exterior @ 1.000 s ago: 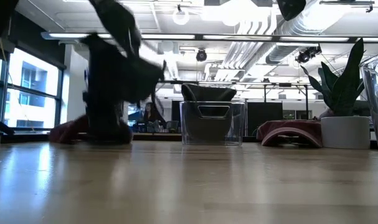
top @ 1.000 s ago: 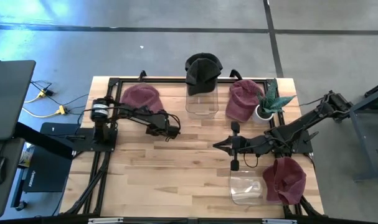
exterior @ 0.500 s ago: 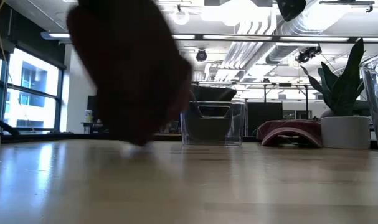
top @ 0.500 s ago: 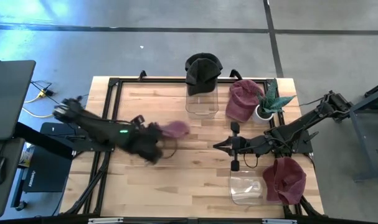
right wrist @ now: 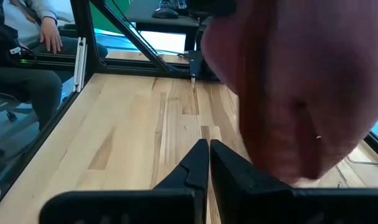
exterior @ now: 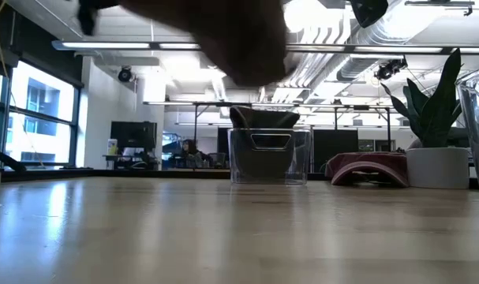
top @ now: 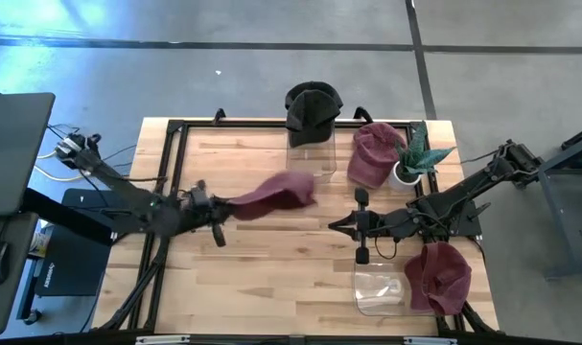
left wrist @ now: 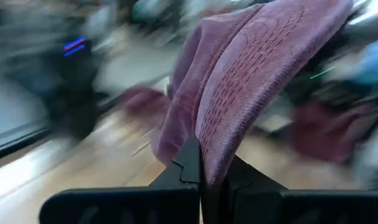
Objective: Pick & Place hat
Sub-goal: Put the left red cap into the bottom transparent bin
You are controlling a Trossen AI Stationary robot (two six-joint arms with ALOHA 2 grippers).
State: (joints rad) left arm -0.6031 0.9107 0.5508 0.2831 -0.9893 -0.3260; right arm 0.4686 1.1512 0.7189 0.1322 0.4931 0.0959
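Maroon hat [top: 276, 194] now hangs over the bench [top: 271, 259] centre, clenched in the left claw [top: 219, 206] (a second ago it lay at ten o'clock); right claw [top: 340, 224] stays closed at three o'clock.

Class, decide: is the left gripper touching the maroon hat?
Touching. In the left wrist view the left gripper is shut on the maroon hat, its brim pinched between the fingers.

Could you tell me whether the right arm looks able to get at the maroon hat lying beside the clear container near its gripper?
Probably yes: the right gripper is shut and empty, and that maroon hat lies uncovered close by.
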